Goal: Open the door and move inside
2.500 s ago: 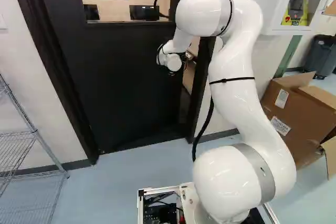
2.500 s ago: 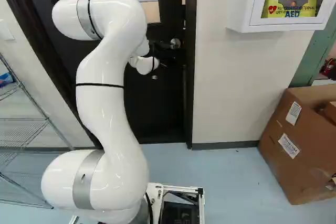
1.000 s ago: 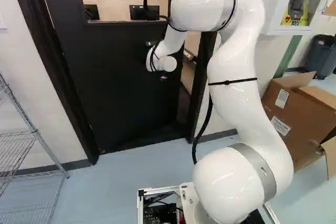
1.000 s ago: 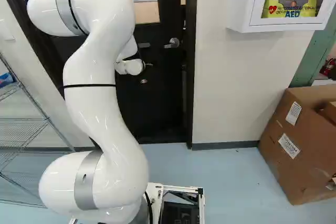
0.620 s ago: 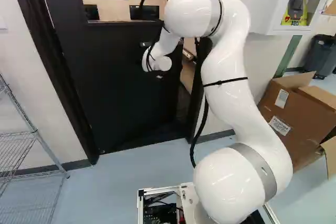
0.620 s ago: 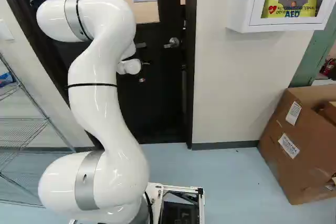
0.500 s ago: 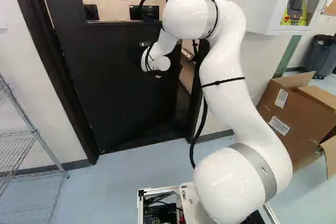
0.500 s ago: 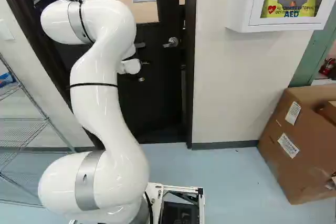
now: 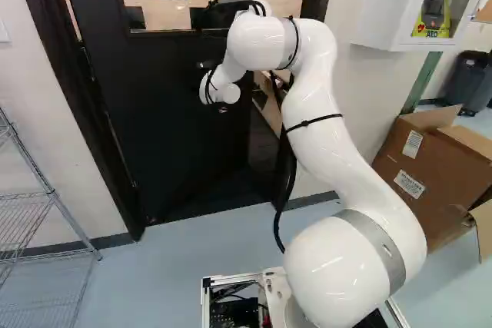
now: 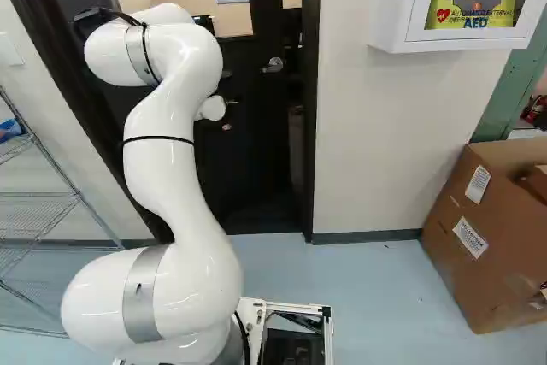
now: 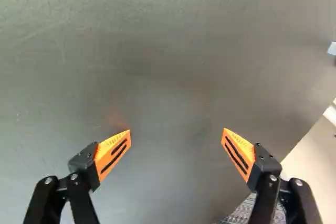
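The claw (image 11: 177, 130) stands wide and empty with the ajar door (image 11: 157, 45) just ahead, so push slowly and steadily on its flat face, clear of the free edge (image 11: 301, 137) beside the claw.

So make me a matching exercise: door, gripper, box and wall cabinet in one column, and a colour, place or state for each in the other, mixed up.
1. Door
2. Gripper
3. Box
4. Cabinet

A. Open, its orange pads apart
B. White, up on the wall
C. Black, partly open
D. Brown, on the floor

Right pairs: 1-C, 2-A, 3-D, 4-B.
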`<state>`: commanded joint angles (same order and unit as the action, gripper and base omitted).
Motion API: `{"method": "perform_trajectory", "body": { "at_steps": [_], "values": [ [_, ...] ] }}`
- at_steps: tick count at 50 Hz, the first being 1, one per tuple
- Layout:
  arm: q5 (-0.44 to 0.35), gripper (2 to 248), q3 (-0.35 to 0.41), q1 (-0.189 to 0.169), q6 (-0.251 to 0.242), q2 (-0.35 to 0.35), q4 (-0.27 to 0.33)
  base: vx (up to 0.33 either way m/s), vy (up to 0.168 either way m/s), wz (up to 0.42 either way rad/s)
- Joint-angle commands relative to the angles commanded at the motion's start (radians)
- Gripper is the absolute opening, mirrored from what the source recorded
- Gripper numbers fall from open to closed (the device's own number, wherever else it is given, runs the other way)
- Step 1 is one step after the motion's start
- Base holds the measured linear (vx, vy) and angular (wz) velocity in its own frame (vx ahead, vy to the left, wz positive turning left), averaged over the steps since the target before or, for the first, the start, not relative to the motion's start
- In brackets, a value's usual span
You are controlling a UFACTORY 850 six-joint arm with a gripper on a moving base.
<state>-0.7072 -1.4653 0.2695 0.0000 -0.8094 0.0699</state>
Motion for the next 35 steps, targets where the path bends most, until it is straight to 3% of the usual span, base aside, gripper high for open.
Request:
{"method": "perform_trajectory", "body": {
  "at_steps": [35],
  "values": [
    [0.000, 247, 0.208, 0.022, 0.000, 0.150, 0.000, 0.000, 0.000, 0.000]
  ]
}}
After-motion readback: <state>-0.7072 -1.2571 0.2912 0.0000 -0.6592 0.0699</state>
